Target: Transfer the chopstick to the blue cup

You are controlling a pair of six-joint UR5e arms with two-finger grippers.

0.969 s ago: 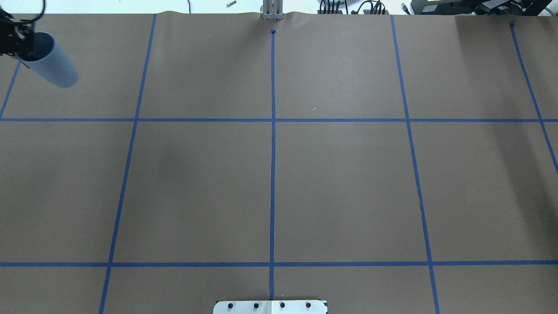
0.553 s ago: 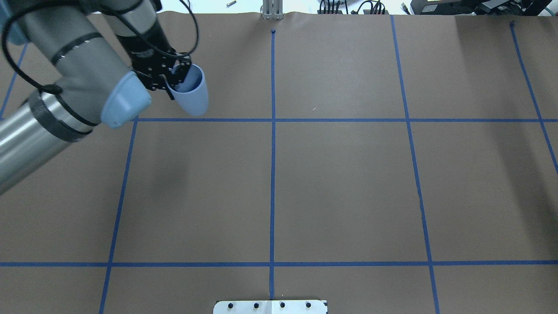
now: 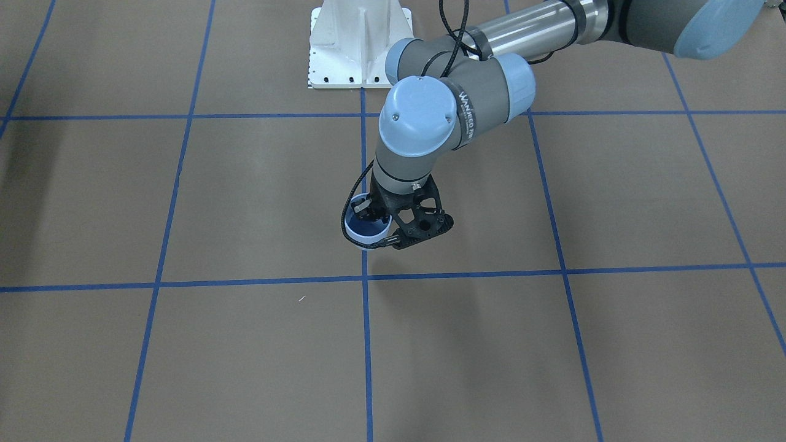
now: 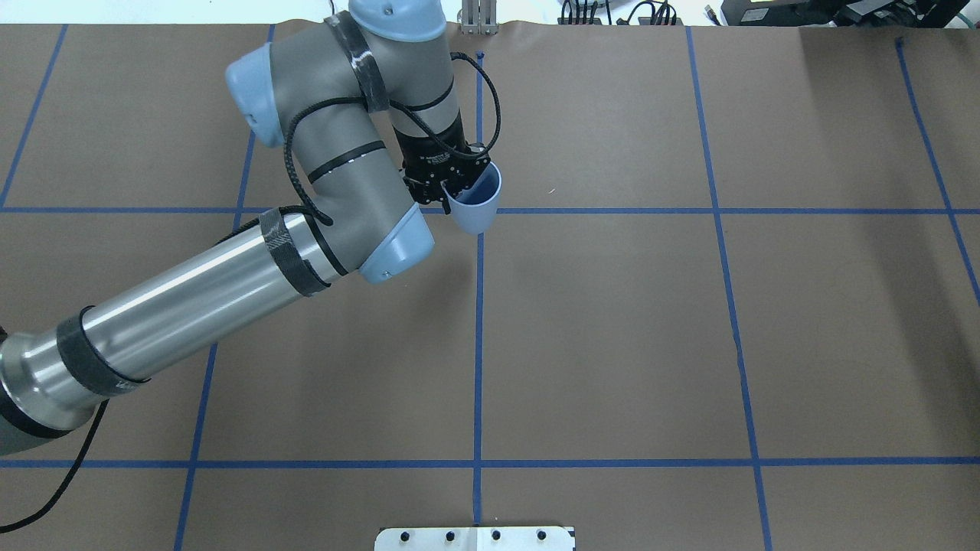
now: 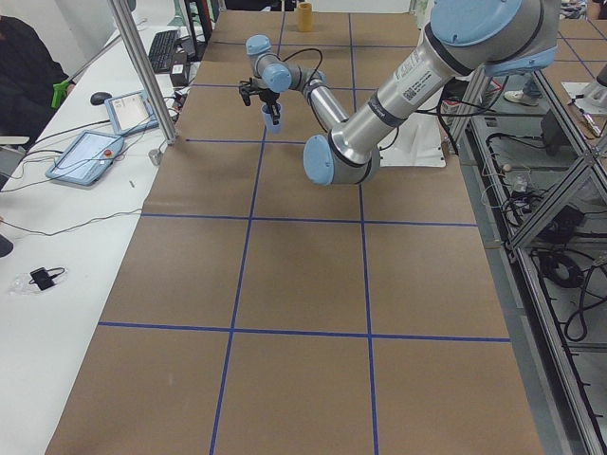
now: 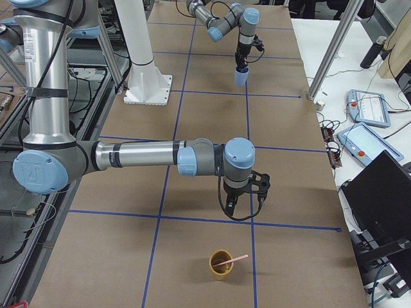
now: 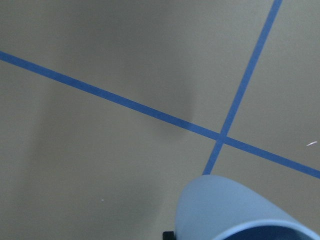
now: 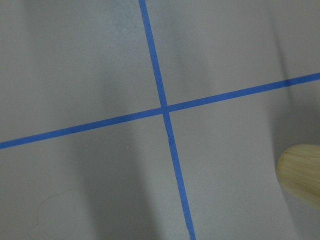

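- Chopstick (image 6: 231,259): leans in a tan cup (image 6: 219,269) at the right end of the table (image 4: 612,344), lower end down inside the cup, upper end out past the rim.
- Long axis: slants low, nearer flat than upright, and runs across the table; free end points to the far side, away from the robot's base.
- Blue cup (image 4: 476,207): hangs over the middle of the table, well apart from the chopstick, above the brown paper and close to a crossing of blue tape lines (image 4: 478,344). Sits roughly upright, mouth up and base down, with the darker blue inside showing in the front-facing view.
- Left gripper (image 4: 452,191): clenched on the blue cup at its rim, on the cup's left side in the overhead view, pointing down with the cup wall pinched between the fingers.
- Right gripper (image 6: 246,204): hangs fingers-down over the paper near the tan cup, on the side toward the table's middle, apart from both cup and chopstick. Shows in the side view, with its fingers parted wide.
- Left wrist view: shows the pale-blue cup wall at the bottom edge, a tape crossing beyond it, and a tiny white fleck (image 7: 311,144) on the paper at the right.
- Right wrist view: shows another tape crossing and a curved tan edge at the lower right.
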